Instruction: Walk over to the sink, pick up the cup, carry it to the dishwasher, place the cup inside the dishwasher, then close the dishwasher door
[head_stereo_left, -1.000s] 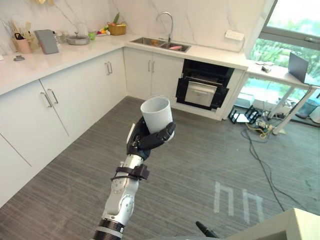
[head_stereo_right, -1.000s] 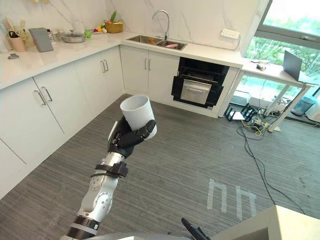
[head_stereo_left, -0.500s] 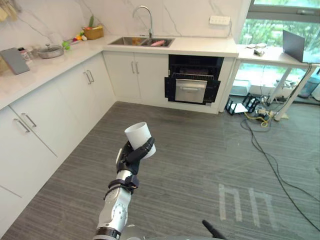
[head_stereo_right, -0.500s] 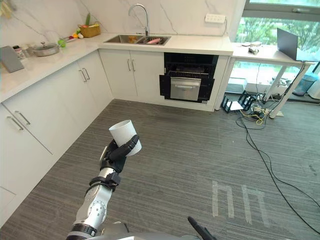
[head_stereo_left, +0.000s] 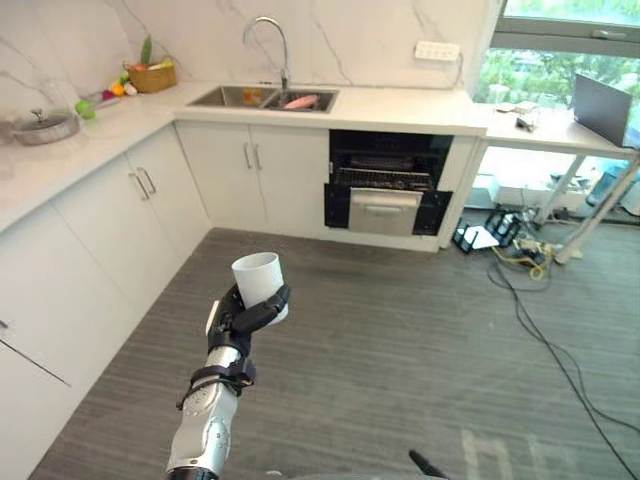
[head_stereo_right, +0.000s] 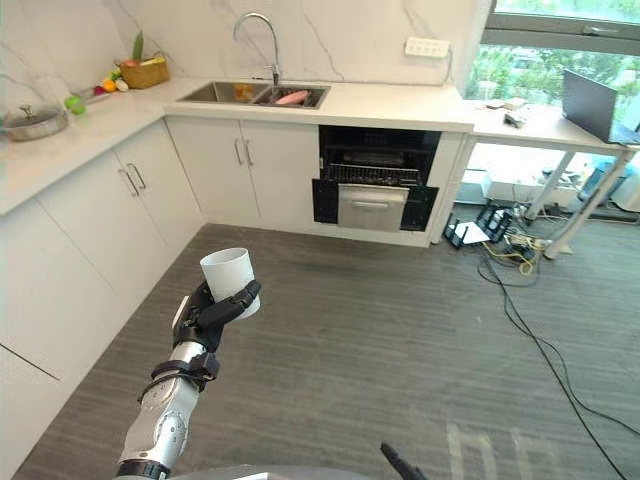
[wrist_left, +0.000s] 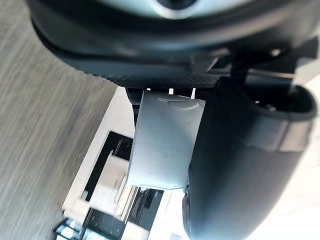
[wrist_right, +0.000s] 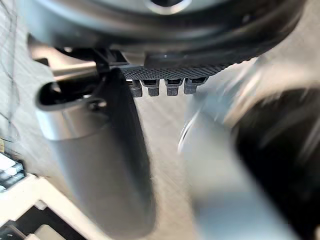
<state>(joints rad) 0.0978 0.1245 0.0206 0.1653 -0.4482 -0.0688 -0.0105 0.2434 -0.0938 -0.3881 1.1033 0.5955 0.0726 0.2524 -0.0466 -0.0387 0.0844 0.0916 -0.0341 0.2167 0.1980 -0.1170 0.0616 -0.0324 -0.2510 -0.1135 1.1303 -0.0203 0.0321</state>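
Note:
My left hand (head_stereo_left: 232, 318) is raised over the grey floor with its fingers and thumb curled round a white cup (head_stereo_left: 259, 279), held upright with the mouth up. In the left wrist view the cup (wrist_left: 167, 145) sits against the palm with the thumb (wrist_left: 235, 165) across its side. The dishwasher (head_stereo_left: 385, 185) is a dark opening under the counter at the far wall, its door part open. The sink (head_stereo_left: 262, 97) with its tall tap lies just left of it. My right hand (wrist_right: 95, 150) hangs low, open and holding nothing; a fingertip (head_stereo_left: 418, 461) shows at the bottom edge.
White cabinets (head_stereo_left: 110, 215) run along the left under a counter with a pot (head_stereo_left: 42, 125) and a fruit basket (head_stereo_left: 152, 76). A desk with a laptop (head_stereo_left: 603, 108) stands at the right, with cables (head_stereo_left: 545, 300) and boxes on the floor beside it.
The camera has swung right and forward, so the dishwasher sits slightly more central and the sink further left. The left hand still holds the cup, now lower in the picture.

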